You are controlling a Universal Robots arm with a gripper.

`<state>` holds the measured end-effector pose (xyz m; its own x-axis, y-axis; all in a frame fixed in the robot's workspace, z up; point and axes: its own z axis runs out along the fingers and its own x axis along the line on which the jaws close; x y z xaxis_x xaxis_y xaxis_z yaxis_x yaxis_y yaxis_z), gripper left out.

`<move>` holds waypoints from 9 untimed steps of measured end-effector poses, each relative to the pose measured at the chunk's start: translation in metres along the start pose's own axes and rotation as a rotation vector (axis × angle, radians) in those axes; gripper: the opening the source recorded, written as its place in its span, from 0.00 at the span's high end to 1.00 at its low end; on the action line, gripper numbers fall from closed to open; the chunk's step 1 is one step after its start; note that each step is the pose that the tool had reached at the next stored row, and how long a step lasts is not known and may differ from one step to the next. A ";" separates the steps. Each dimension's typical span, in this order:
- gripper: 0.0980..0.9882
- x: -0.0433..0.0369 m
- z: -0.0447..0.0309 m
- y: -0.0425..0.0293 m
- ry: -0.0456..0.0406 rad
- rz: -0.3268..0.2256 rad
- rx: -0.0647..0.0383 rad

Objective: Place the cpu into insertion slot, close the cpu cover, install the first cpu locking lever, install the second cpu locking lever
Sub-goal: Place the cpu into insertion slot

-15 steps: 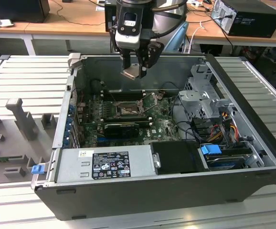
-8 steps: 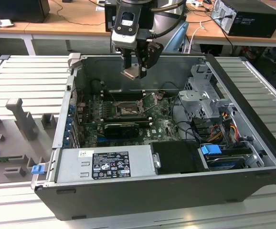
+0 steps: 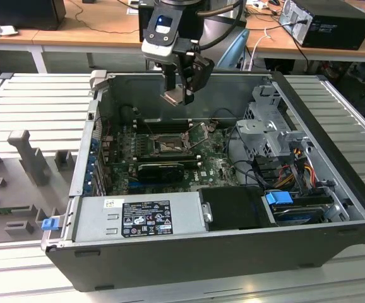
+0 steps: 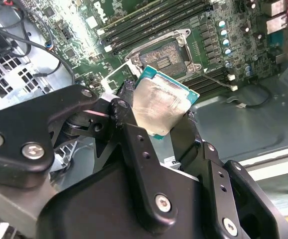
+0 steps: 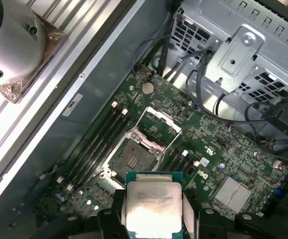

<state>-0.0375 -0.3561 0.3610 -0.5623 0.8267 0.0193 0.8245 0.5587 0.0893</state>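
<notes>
Where the exterior view looks down into the open computer case (image 3: pixel 233 240), the gripper (image 3: pixel 180 95) hangs above the motherboard (image 3: pixel 215 167), clenched on the cpu (image 3: pixel 172 98), which sits between its fingertips, well above the insertion slot (image 3: pixel 170 146). In the second wrist view, two black fingers (image 4: pixel 125 97) press opposite edges of the cpu (image 4: pixel 165 102), its silver top tilted. In the first wrist view, the cpu (image 5: pixel 153 201) lies gripped at both sides, near the insertion slot (image 5: pixel 129 162), where the cpu cover (image 5: pixel 156 130) stands raised.
</notes>
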 end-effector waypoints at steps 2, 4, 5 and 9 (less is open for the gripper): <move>0.51 0.0000 0.0001 0.0000 -0.0021 0.024 0.000; 0.51 0.0000 0.0001 0.0000 -0.0048 0.054 -0.001; 0.51 0.0000 0.0001 0.0000 -0.0057 0.064 -0.001; 0.51 0.0000 0.0006 0.0000 -0.0107 0.120 -0.002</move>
<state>-0.0375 -0.3560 0.3604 -0.4585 0.8885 0.0195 0.8859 0.4552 0.0894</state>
